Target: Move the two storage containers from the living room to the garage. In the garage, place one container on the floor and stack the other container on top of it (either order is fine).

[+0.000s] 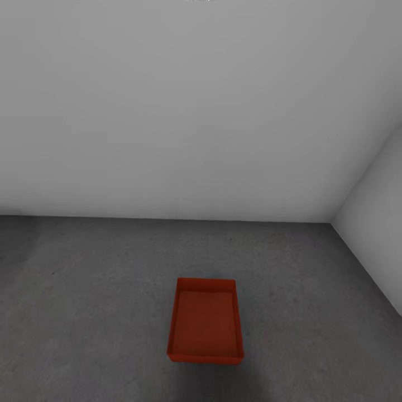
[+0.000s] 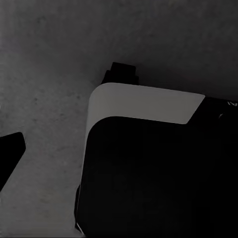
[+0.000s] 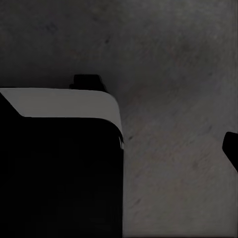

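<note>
- Orange-red plastic, plain flat walls: one storage container sat open-topped on the floor in the head view, low and a little right of centre, its long side running away from the camera.
- Its inside looked bare — only the flat bottom showed.
- The floor was rough dark grey concrete; it met a plain white-grey back wall well beyond the container, and a second pale wall closed the corner on the right.
- The container stood apart from both walls, with open concrete on every side of it.
- In the left wrist view a large dark body with a pale rounded upper edge, the robot's base, lay over the same grey concrete; a black tip poked in at the picture's edge.
- The right wrist view showed the matching dark body with its pale edge, and another black tip at the border.
- The fingers of either arm — whether clenched or released — I could not tell; too little of them was visible.
</note>
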`<state>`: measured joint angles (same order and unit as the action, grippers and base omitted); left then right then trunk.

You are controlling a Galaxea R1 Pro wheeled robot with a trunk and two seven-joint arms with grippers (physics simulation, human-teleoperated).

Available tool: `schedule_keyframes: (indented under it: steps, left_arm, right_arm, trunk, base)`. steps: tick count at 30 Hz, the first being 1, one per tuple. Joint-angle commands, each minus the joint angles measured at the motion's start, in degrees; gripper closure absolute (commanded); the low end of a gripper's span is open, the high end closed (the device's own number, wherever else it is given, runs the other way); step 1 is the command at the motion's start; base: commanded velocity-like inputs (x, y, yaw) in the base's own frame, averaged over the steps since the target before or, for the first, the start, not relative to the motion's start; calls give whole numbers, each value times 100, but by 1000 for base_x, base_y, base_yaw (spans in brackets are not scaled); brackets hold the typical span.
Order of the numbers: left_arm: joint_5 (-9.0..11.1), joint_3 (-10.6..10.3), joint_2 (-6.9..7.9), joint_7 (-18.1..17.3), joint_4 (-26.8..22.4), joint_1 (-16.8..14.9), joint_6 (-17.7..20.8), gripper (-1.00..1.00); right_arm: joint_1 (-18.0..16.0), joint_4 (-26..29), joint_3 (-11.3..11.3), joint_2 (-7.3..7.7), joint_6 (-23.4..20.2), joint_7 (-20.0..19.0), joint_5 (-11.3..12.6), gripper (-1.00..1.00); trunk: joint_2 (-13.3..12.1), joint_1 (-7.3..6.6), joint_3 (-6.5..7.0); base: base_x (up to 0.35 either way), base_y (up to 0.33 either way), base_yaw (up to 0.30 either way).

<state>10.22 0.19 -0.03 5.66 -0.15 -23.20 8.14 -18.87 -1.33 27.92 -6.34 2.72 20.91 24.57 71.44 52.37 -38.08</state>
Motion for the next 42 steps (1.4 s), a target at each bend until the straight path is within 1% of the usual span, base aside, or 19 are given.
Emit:
schedule_keyframes:
  steps: [1,6,13,16,18,19,21,23,25,27,31,36,42]
  left_arm:
    - [46,-2,2,15,-2,10,5,-100]
    - [50,-2,59,15,-2,62,-42,-100]
    - [32,-2,265,6,-3,37,-73,-100]
    - [33,-2,301,6,-3,36,-77,-100]
    - [30,-2,310,6,-6,37,-80,-100]
    - [28,-2,313,2,-4,36,-82,-100]
    - [21,-2,317,-21,-7,40,-87,-100]
    - [19,-2,323,-54,-5,45,-93,-100]
    - [20,-2,334,-71,-4,49,-131,-100]
    - [29,-3,339,-83,-3,59,-250,-100]
    - [49,-3,351,-199,-2,77,-374,-100]
    - [61,-2,426,-433,-2,138,-414,-100]
    - [58,-3,449,-490,-2,195,-426,-100]
  right_arm:
    - [-5,-20,47,-5,32,-4,62,-100]
    - [-3,-40,47,7,38,-74,72,-100]
    - [-3,-43,47,18,44,-91,74,-100]
    - [28,-43,44,21,53,-144,71,-100]
    - [116,-43,45,26,102,-274,56,-100]
    - [183,-43,46,31,177,-414,47,-100]
    - [295,-43,47,87,348,-808,46,-100]
    - [358,-43,50,190,424,-1217,47,-100]
    - [379,-43,53,239,448,-1415,47,-100]
    - [392,-43,54,270,463,-1543,48,-100]
    - [415,-43,55,289,468,-1615,49,-100]
    - [441,-43,56,297,474,-1631,48,-100]
    - [445,-43,51,306,486,-1634,48,-100]
  trunk:
    - [-39,-23,15]
    - [-240,-133,104]
    - [-520,-286,230]
    - [-641,-352,284]
    - [-721,-396,320]
    - [-761,-418,338]
    - [-841,-462,374]
    - [-922,-506,410]
    - [-1002,-550,446]
    - [-1082,-594,481]
    - [-1242,-682,553]
    - [-1443,-791,643]
    - [-1684,-923,751]
  base:
    - [0,0,0]
    - [0,0,0]
    - [0,0,0]
    - [0,0,0]
    - [0,0,0]
    - [0,0,0]
    - [0,0,0]
    - [0,0,0]
    - [0,0,0]
    - [0,0,0]
    - [0,0,0]
    - [0,0,0]
    - [0,0,0]
